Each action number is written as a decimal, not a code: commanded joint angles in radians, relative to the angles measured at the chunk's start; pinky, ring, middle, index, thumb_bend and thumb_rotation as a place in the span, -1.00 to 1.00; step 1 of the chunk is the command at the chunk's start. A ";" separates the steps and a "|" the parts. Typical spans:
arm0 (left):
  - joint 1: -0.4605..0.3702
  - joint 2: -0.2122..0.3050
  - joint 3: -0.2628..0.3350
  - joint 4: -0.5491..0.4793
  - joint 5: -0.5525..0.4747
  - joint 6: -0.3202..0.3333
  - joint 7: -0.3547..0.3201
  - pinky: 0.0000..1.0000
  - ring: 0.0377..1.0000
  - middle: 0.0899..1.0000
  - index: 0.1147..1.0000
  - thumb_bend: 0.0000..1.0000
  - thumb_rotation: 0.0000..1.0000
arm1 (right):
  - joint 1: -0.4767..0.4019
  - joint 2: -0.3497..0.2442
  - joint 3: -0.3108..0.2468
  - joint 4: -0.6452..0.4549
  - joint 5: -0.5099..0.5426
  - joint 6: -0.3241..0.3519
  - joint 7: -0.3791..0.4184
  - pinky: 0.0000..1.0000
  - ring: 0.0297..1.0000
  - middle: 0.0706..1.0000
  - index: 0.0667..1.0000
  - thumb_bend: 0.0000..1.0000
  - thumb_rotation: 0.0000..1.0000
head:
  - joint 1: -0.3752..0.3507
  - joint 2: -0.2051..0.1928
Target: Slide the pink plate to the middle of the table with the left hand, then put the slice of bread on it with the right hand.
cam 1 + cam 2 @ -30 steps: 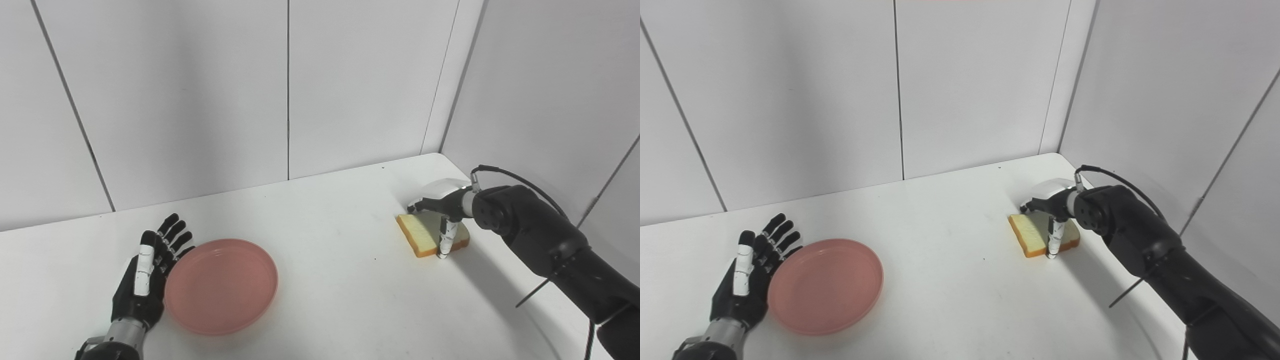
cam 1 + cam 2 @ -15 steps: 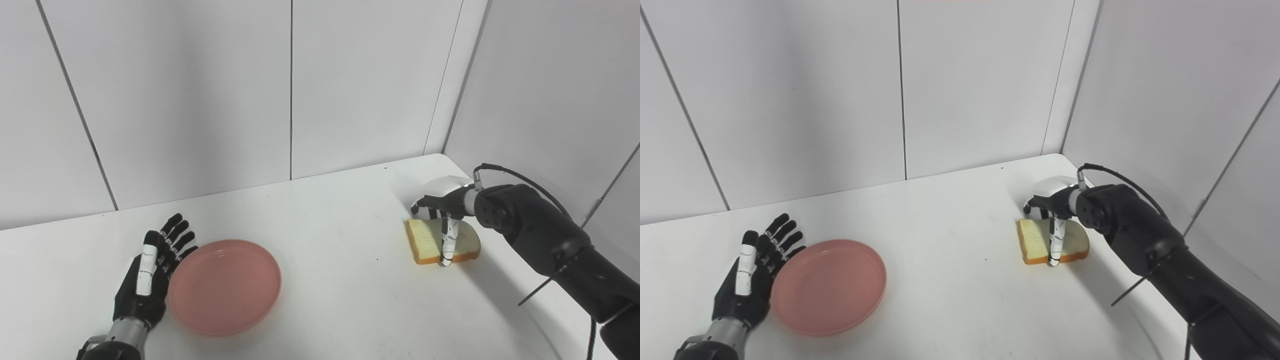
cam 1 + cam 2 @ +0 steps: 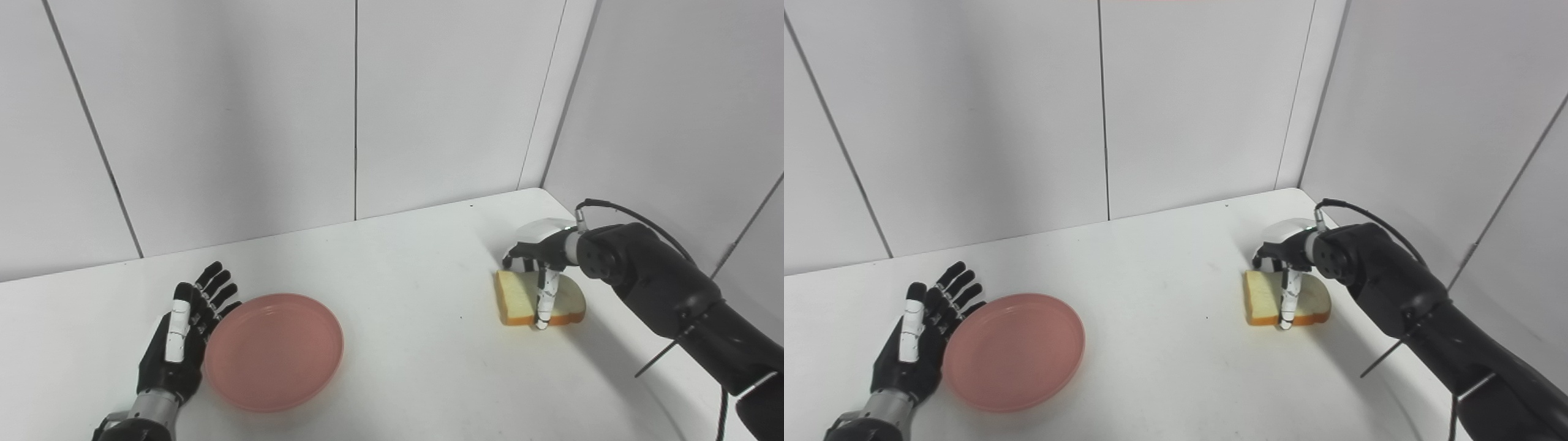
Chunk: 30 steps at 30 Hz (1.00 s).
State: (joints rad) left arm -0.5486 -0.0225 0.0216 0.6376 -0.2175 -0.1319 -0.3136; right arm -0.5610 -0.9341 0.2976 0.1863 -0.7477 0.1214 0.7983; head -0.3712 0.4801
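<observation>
Risk: right hand (image 3: pixel 539 248) fingers only loosely clamp the bread (image 3: pixel 520 298) at right of frame, so it may slip; left hand (image 3: pixel 180 334) splayed beside plate (image 3: pixel 273 350), lower left on desk (image 3: pixel 398 343).

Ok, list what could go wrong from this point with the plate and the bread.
1. The right hand arches over the slice of bread with a fingertip at its near edge; the slice lies flat on the table, so the fingers may push it rather than lift it.
2. The pink plate sits left of the middle beside the open left hand, so carrying the bread now means a long reach.
</observation>
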 commanded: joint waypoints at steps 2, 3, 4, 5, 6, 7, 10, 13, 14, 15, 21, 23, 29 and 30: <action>0.006 -0.008 -0.002 0.020 0.003 0.017 0.009 0.64 0.79 0.83 0.69 0.80 0.77 | -0.064 -0.014 -0.017 -0.064 0.013 0.008 0.017 -0.15 -0.07 0.11 0.66 0.76 -0.50 | 0.003 0.000; 0.005 -0.008 -0.002 0.026 0.005 0.013 0.010 0.64 0.79 0.83 0.69 0.80 0.77 | -0.073 -0.013 -0.013 -0.076 0.007 0.008 0.026 -0.15 -0.07 0.11 0.66 0.76 -0.49 | 0.005 -0.001; 0.004 -0.008 -0.003 0.029 0.006 0.011 0.011 0.64 0.79 0.83 0.69 0.80 0.77 | -0.084 -0.011 -0.008 -0.084 0.002 0.001 0.029 -0.14 -0.06 0.12 0.66 0.75 -0.47 | 0.005 -0.001; 0.003 -0.009 -0.004 0.032 0.008 0.009 0.011 0.63 0.79 0.83 0.69 0.80 0.77 | -0.095 -0.010 -0.006 -0.090 0.000 -0.004 0.034 -0.14 -0.08 0.09 0.63 0.76 -0.44 | 0.008 -0.001; 0.002 -0.009 -0.004 0.035 0.008 0.007 0.012 0.63 0.78 0.83 0.69 0.81 0.78 | -0.104 -0.006 -0.008 -0.095 0.006 -0.005 0.037 -0.19 -0.12 0.03 0.56 0.76 -0.43 | 0.008 -0.001; 0.003 -0.010 -0.004 0.032 0.008 0.007 0.012 0.63 0.78 0.83 0.69 0.82 0.78 | -0.113 0.000 -0.011 -0.098 0.014 -0.003 0.041 -0.23 -0.16 -0.02 0.49 0.76 -0.45 | 0.010 -0.001; 0.001 -0.011 -0.004 0.036 0.007 0.004 0.011 0.63 0.80 0.83 0.69 0.84 0.77 | -0.147 0.010 -0.005 -0.114 0.010 0.001 0.059 -0.22 -0.12 0.01 0.27 0.73 -0.50 | 0.013 -0.001; 0.001 -0.014 -0.002 0.036 0.006 0.005 0.013 0.63 0.80 0.83 0.69 0.84 0.76 | -0.177 0.016 0.009 -0.123 0.001 -0.019 0.069 -0.10 -0.01 0.10 0.23 0.72 -0.49 | 0.018 -0.003; 0.001 -0.015 -0.002 0.035 0.007 0.005 0.015 0.62 0.80 0.83 0.68 0.84 0.76 | -0.188 0.019 0.013 -0.122 0.004 -0.029 0.068 -0.09 -0.01 0.09 0.19 0.71 -0.50 | 0.018 -0.003; 0.000 -0.015 -0.002 0.037 0.008 0.004 0.016 0.62 0.80 0.83 0.68 0.84 0.76 | -0.196 0.021 0.016 -0.118 0.008 -0.038 0.064 -0.10 -0.03 0.06 0.17 0.71 -0.51 | 0.021 -0.005; -0.004 -0.019 -0.001 0.047 0.007 -0.004 0.017 0.61 0.80 0.83 0.66 0.84 0.76 | -0.254 0.039 0.044 -0.107 0.005 -0.066 0.074 -0.16 -0.09 -0.01 0.05 0.70 -0.51 | 0.038 -0.008; -0.006 -0.021 0.000 0.053 0.008 -0.008 0.021 0.60 0.79 0.83 0.66 0.84 0.76 | -0.269 0.050 0.052 -0.107 -0.001 -0.065 0.081 -0.21 -0.14 -0.05 0.02 0.70 -0.49 | 0.047 -0.009; -0.010 -0.032 -0.003 0.058 0.015 -0.009 0.040 0.58 0.78 0.81 0.64 0.90 0.74 | -0.313 0.105 0.084 -0.117 -0.023 -0.067 0.095 -0.27 -0.19 -0.09 -0.10 0.06 -0.68 | 0.084 -0.008; -0.011 -0.034 -0.004 0.058 0.016 -0.010 0.043 0.57 0.77 0.80 0.63 0.91 0.73 | -0.318 0.114 0.087 -0.118 -0.025 -0.064 0.096 -0.24 -0.15 -0.05 -0.09 0.05 -0.68 | 0.084 -0.008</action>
State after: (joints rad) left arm -0.5679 -0.0441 0.0222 0.6700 -0.2134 -0.1514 -0.2828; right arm -0.8125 -0.8097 0.3990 0.0930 -0.7634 0.0695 0.8983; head -0.2884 0.4725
